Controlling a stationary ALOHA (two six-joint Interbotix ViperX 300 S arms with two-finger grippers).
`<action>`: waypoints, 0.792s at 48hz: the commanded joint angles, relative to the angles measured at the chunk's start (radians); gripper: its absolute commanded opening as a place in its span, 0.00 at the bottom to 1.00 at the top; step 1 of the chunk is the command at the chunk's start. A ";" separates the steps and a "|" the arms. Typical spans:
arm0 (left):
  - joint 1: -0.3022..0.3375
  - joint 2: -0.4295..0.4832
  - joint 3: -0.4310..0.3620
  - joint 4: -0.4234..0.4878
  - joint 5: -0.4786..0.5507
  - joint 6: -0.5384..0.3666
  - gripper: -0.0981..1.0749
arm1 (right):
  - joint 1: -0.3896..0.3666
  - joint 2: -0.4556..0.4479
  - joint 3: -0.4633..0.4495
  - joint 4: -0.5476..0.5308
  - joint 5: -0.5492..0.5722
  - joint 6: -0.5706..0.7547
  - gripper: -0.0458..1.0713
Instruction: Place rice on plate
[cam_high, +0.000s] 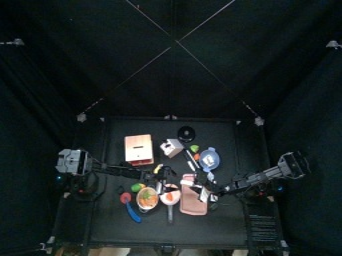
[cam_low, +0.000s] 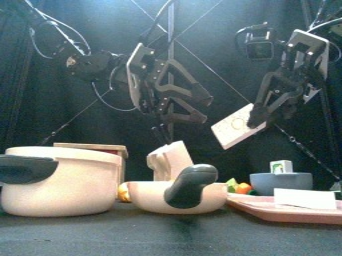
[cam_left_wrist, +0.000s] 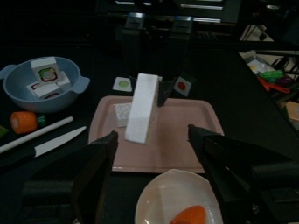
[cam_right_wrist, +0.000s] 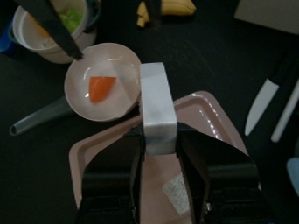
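Note:
The rice is a flat white packet and my right gripper is shut on it. The packet hangs tilted above the pink plate, a shallow rectangular tray. The front view has the rice packet in the air under the right gripper, well above the pink plate at the table's right. In the left wrist view the rice packet stands over the pink plate. My left gripper is open, empty, and hovers beside the plate over a white frying pan.
The white frying pan beside the plate holds an orange piece. A blue bowl with some cards and two white utensils lie beyond. A large cream pot stands front left. Small cards sit behind the plate.

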 joint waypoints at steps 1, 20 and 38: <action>0.002 -0.037 0.014 -0.009 -0.058 0.000 0.92 | 0.000 -0.048 -0.008 0.081 0.028 0.002 0.52; 0.002 -0.041 0.083 -0.054 -0.181 0.000 0.92 | -0.003 -0.040 -0.008 0.336 0.015 0.005 0.52; 0.002 -0.040 0.089 -0.074 -0.184 0.000 0.92 | -0.064 -0.072 -0.025 0.463 0.041 0.008 0.52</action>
